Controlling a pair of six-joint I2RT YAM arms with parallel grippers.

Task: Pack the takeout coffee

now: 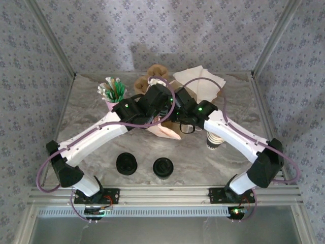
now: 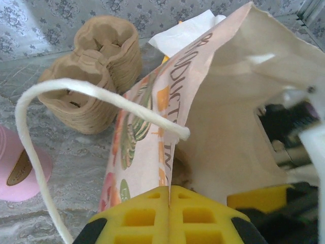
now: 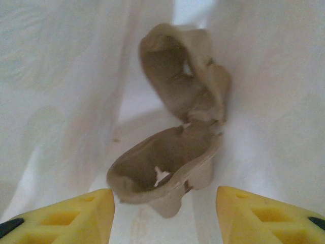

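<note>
My left fingers (image 2: 137, 216) pinch the rim of the printed paper bag (image 2: 152, 127), holding it open. My right fingers (image 3: 76, 213) hang spread inside over the brown moulded-pulp cup carrier (image 3: 172, 152), which I judge must sit flat before I lift out. The top view adds a stack of paper cups, pale above and dark below, on the marbled tabletop (image 1: 203, 168) beside my right forearm.

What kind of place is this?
Probably a pretend coffee counter for robot practice: a marble table with a paper bag, cardboard cup carriers and black lids, walled by patterned panels.
</note>
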